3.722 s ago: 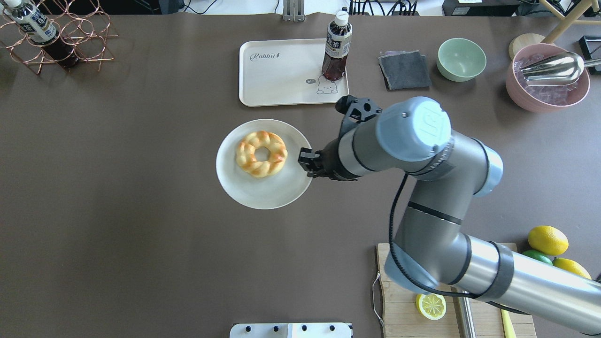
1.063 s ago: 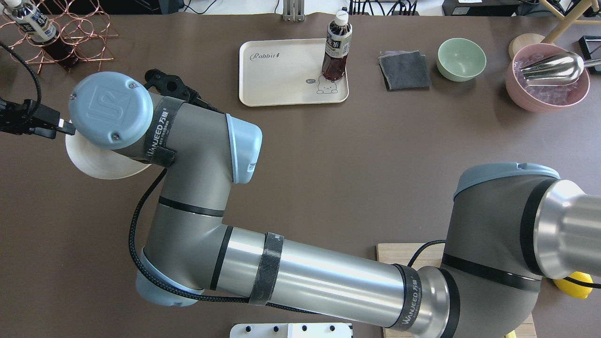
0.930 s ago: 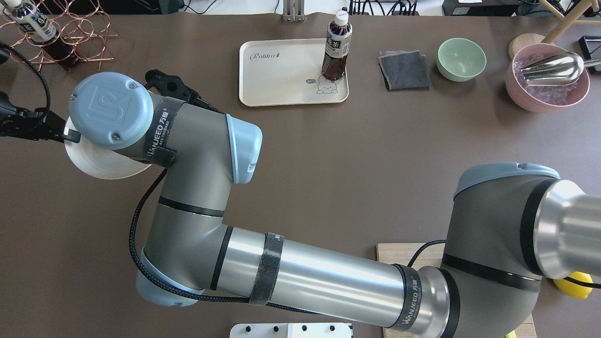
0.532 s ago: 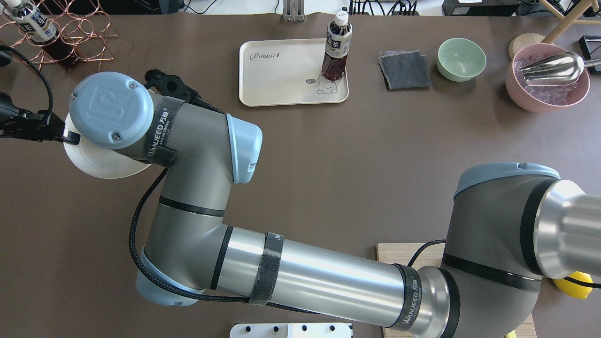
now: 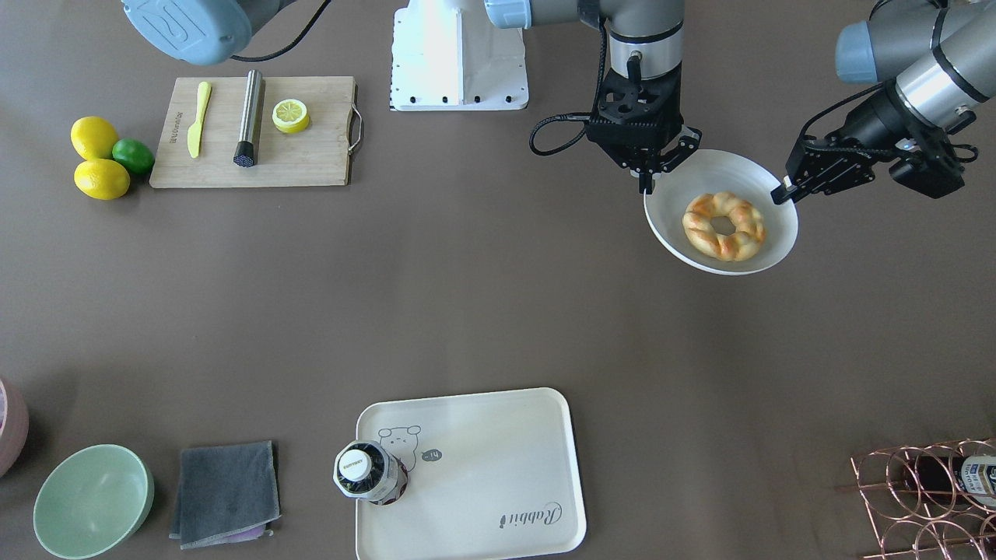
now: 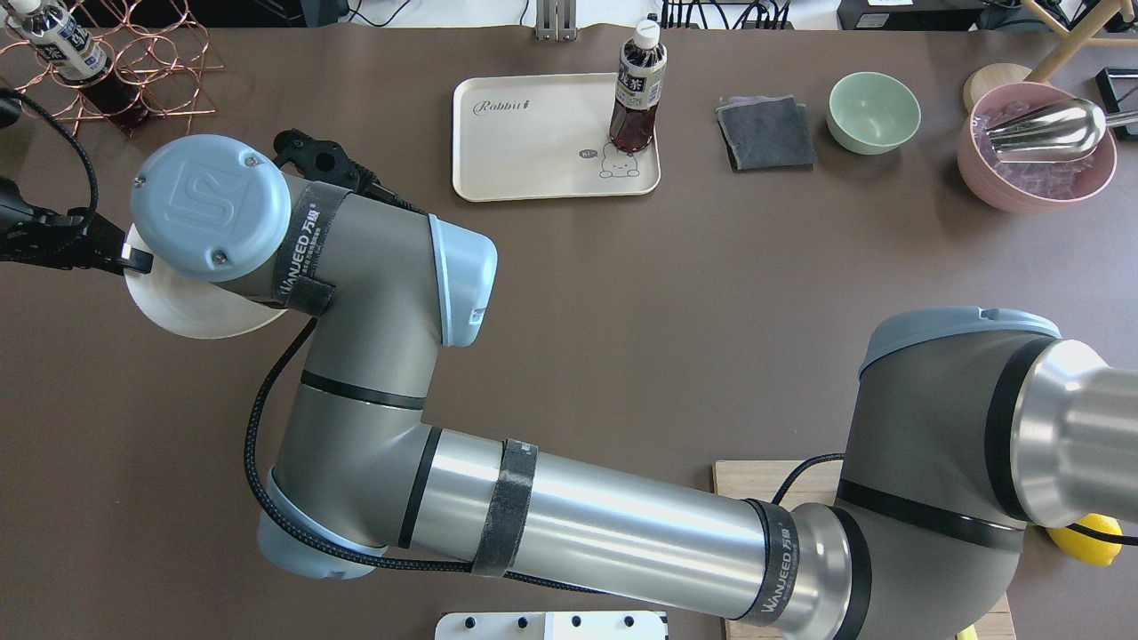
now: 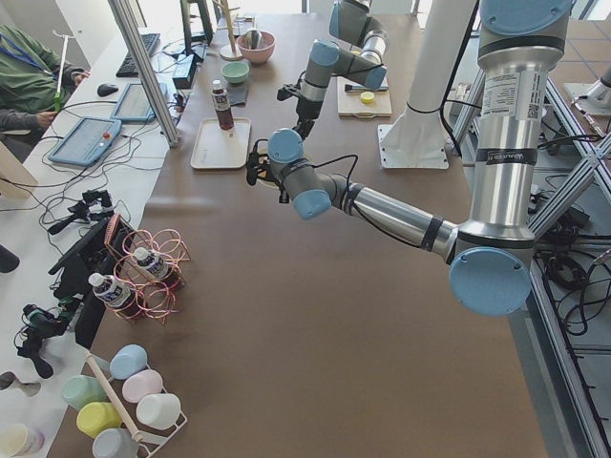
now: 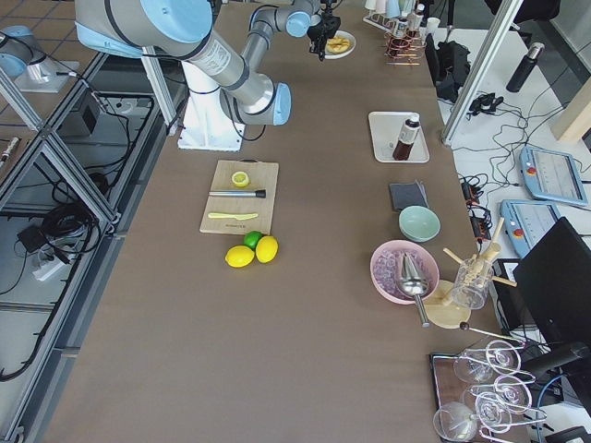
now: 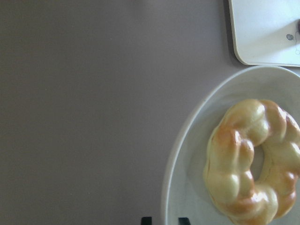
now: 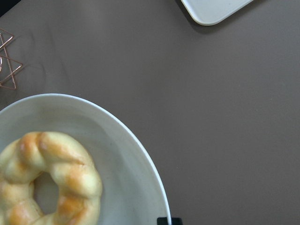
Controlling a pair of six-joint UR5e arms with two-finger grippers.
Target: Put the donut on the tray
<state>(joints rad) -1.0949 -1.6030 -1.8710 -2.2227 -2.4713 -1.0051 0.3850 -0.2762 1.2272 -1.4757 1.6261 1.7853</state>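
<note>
The donut (image 5: 724,225) lies on a round white plate (image 5: 675,204) at the table's left side. My right gripper (image 5: 645,185) is shut on the plate's rim; its tips (image 10: 168,220) show together at that rim. My left gripper (image 5: 780,194) is at the opposite rim, its two tips (image 9: 165,220) apart on either side of the edge. The donut also shows in the left wrist view (image 9: 255,161) and the right wrist view (image 10: 47,178). In the overhead view my right arm hides it. The cream tray (image 5: 498,435) stands far off with a bottle (image 5: 366,470) on it.
A copper wire rack (image 5: 918,482) with bottles stands near the table's far edge. A wooden cutting board (image 5: 311,167) holds a lemon slice, a knife and a steel tool. A green bowl (image 5: 93,498) and grey cloth (image 5: 226,490) lie beside the tray.
My right gripper has carried the plate with the donut from the table's middle to the left side. My left gripper has moved in onto the plate's rim.
</note>
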